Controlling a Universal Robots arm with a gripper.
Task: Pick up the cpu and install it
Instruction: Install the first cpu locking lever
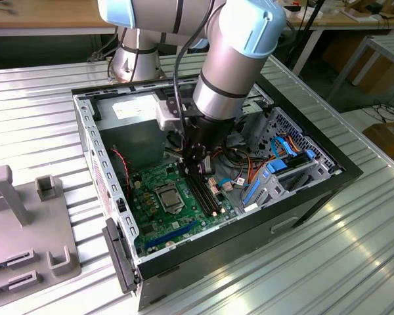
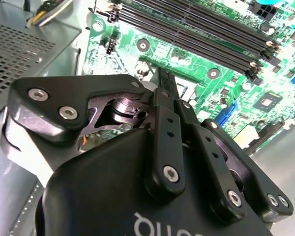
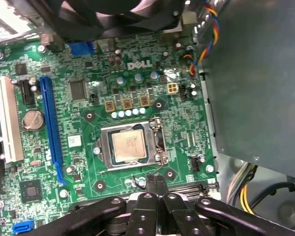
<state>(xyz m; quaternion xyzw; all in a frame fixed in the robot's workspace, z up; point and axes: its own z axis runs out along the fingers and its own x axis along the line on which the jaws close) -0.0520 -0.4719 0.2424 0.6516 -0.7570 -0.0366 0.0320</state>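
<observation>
Ribbed metal tabletop carries the open black computer case (image 1: 302,197), where my black gripper (image 3: 156,186), fingers pressed together and empty, hovers just beside the small silver-grey square cpu (image 3: 129,147) already seated in its metal-framed socket (image 3: 104,147).

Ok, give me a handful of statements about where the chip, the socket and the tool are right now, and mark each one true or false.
1. The cpu lies inside the socket on the motherboard. True.
2. The tool has its fingers spread wide around the cpu. False: in the first wrist view the fingers are pressed together beside the socket, holding nothing.
3. The computer case lies on its side with the open side up. True.
4. In the exterior view the tool hangs outside the case over the metal table. False: it reaches down inside the case, over the motherboard.
5. The long black memory slots hold memory sticks. False: they look empty.
</observation>
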